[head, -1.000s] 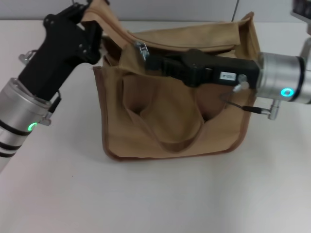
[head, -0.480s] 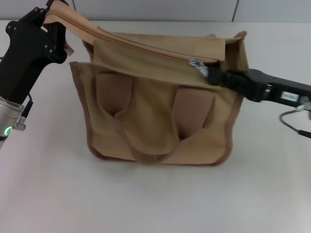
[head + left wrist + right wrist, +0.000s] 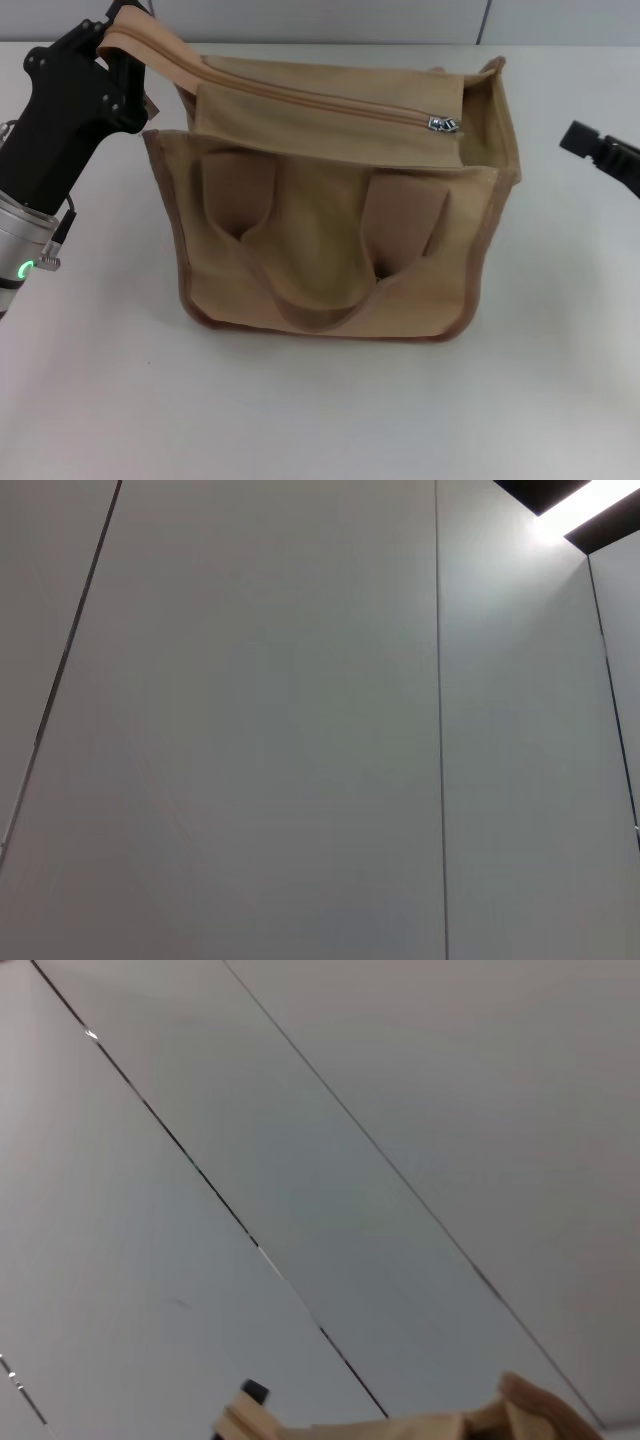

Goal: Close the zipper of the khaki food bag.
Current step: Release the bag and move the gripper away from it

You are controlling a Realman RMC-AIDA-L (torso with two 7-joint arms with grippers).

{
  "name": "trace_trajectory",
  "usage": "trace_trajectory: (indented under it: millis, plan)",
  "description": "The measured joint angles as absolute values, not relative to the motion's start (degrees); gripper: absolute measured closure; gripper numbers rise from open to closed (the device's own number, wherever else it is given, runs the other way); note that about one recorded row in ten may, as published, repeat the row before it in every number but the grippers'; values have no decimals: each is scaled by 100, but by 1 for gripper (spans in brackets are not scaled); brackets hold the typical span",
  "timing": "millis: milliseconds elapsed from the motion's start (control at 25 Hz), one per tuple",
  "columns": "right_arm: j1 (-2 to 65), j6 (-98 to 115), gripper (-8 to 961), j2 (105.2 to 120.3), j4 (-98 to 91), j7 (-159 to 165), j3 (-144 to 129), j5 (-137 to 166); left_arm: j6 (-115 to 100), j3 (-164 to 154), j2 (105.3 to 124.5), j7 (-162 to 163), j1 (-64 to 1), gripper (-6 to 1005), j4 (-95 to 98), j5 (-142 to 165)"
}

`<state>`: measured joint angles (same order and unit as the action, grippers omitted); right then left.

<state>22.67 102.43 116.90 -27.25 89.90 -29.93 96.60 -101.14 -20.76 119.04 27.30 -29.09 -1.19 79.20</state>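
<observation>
The khaki food bag (image 3: 330, 250) stands on the white table in the head view, with one looped handle hanging down its front. The zipper (image 3: 320, 100) runs across the top panel, and its silver slider (image 3: 441, 124) sits near the right end, with the track to its left zipped together. My left gripper (image 3: 112, 28) is shut on the tan end of the zipper tape at the bag's far left corner and holds it up. My right gripper (image 3: 572, 137) is off to the right, apart from the bag and holding nothing. A corner of the bag (image 3: 525, 1415) shows in the right wrist view.
White table (image 3: 320, 410) lies all around the bag. A grey wall (image 3: 330, 20) stands behind it. The left wrist view shows wall panels (image 3: 300, 730) and a ceiling light.
My right gripper drew the slider from the left part of the track to the right end, let go and withdrew to the right. The bag shifted left and its top straightened.
</observation>
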Motion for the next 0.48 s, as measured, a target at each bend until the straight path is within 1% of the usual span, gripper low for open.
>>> trace_trajectory:
  millis: [80, 120, 160, 240, 320, 480]
  plan:
    - [2197, 10429, 953, 11754, -2714, 8587, -2855, 9661, -10083, -2084, 11913, 2724, -2913, 888, -140, 7926]
    - [2146, 10557, 931, 11830, -2696, 8239, -2802, 9661, -10074, -2093, 11915, 2722, -2913, 888, -140, 7950]
    - [2146, 10557, 909, 11830, -2696, 8239, -2802, 9661, -10065, -2104, 11917, 2720, -2914, 887, -136, 8000]
    - [2129, 10601, 866, 11885, -2657, 8015, -2794, 9660, -10098, -2119, 11905, 2741, -2917, 886, -100, 8174]
    - [2132, 10608, 822, 11908, -2537, 7862, -2791, 9660, -10157, -2112, 11897, 2769, -2919, 885, -89, 8204]
    - [2187, 10611, 669, 11907, -2327, 7788, -2800, 9660, -10471, -1867, 11881, 3321, -2928, 883, 4, 8173]
